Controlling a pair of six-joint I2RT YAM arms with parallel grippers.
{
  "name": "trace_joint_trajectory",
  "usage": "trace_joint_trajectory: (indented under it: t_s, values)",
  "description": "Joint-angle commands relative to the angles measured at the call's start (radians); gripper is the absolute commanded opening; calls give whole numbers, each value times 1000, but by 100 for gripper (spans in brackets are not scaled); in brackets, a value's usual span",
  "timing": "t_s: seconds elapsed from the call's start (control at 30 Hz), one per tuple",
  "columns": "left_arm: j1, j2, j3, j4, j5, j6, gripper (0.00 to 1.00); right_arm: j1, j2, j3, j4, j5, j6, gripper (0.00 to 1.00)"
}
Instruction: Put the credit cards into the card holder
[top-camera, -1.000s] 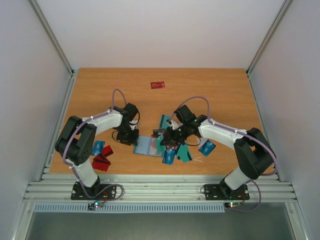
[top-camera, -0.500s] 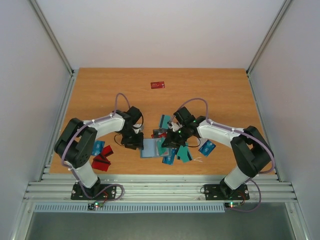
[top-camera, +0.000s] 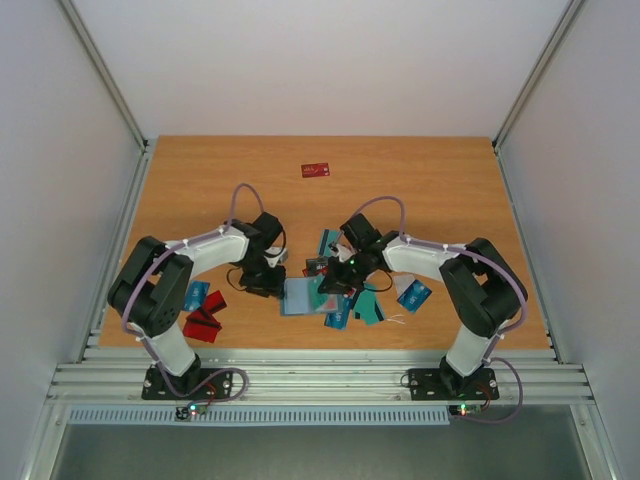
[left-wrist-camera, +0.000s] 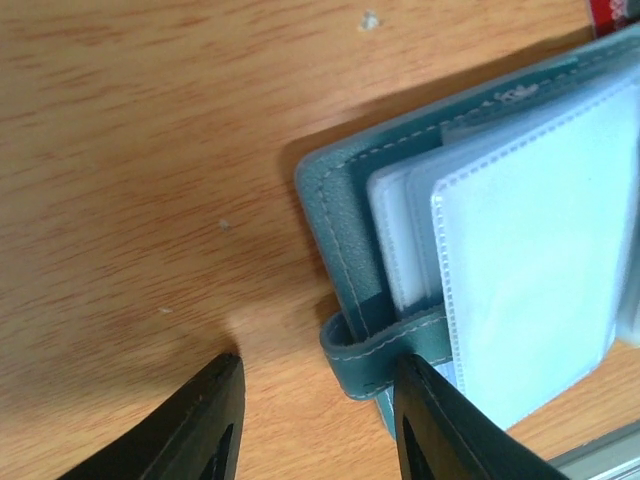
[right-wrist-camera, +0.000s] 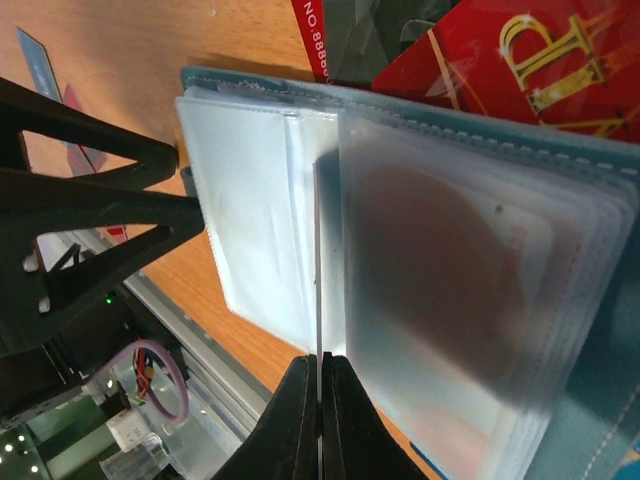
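The teal card holder (top-camera: 303, 297) lies open on the table, its clear pockets facing up. My left gripper (top-camera: 266, 281) is open at its left edge. In the left wrist view the jaws (left-wrist-camera: 320, 405) straddle the holder's teal strap (left-wrist-camera: 385, 352), and the right finger (left-wrist-camera: 445, 425) rests over the pocket pages (left-wrist-camera: 520, 240). My right gripper (top-camera: 336, 282) is shut on a thin credit card (right-wrist-camera: 318, 270), seen edge-on and standing between two clear pockets (right-wrist-camera: 255, 215) of the holder. More teal, blue and red credit cards (top-camera: 362, 305) lie to the right of the holder.
A red card (top-camera: 315, 170) lies alone far back. Red and blue cards (top-camera: 203, 314) lie near the left arm's base. A blue card (top-camera: 415, 293) lies under the right arm. Red cards (right-wrist-camera: 520, 60) lie beyond the holder's far edge in the right wrist view.
My left gripper has moved slightly right, still at the holder's left edge. My right gripper has moved down over the open holder with its card.
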Motion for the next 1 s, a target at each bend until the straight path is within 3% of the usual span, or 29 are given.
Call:
trace_joint_trajectory:
  t_s: [0.0, 0.47, 0.8, 0.97]
  values:
    - [-16, 15, 23, -1, 20, 57, 44, 6, 34, 19, 40, 14, -27, 1]
    - [-73, 70, 33, 19, -5, 47, 49, 6, 54, -49, 33, 34, -67, 1]
    - [-95, 77, 2, 64, 17, 20, 63, 6, 52, -76, 38, 32, -70, 1]
    - [-102, 81, -18, 70, -50, 7, 61, 5, 51, -77, 33, 34, -74, 1]
